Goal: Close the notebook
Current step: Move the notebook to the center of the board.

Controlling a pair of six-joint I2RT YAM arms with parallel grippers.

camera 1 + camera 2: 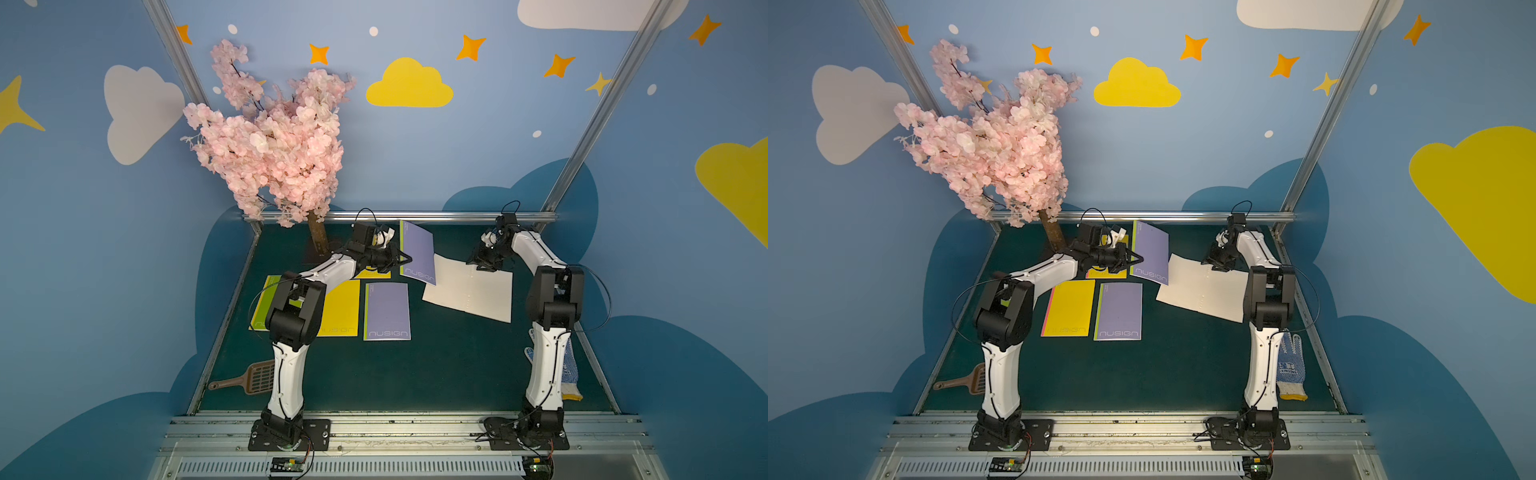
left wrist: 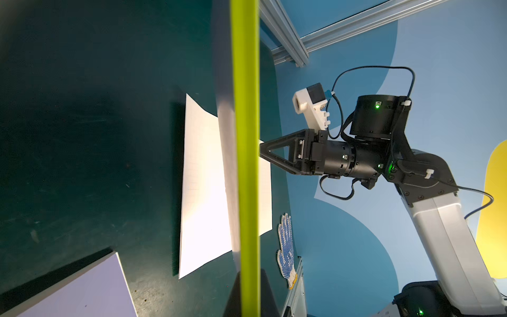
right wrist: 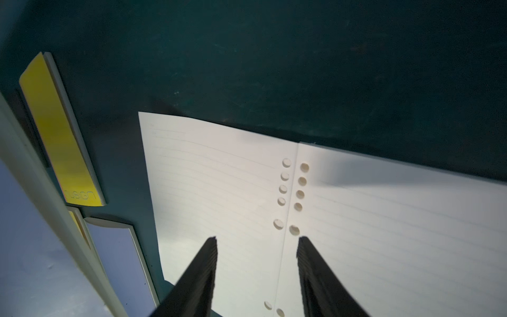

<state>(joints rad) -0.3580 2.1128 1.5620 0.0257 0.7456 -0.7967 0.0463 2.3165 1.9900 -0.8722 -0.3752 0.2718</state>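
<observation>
over the far mat (image 1: 436,365), left fingers (image 1: 398,261) pinch the raised notebook cover (image 1: 417,253); right fingers (image 3: 203,274), half-parted, hover over the open notebook's pages (image 1: 469,291).

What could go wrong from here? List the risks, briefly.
1. The left tool, shut on the raised purple notebook at its green edge only, holds it tilted beside the open notebook; it could slip, or block the page folding over.
2. The right tool hovers open astride the fold; closing there may pinch and crease a few sheets.
</observation>
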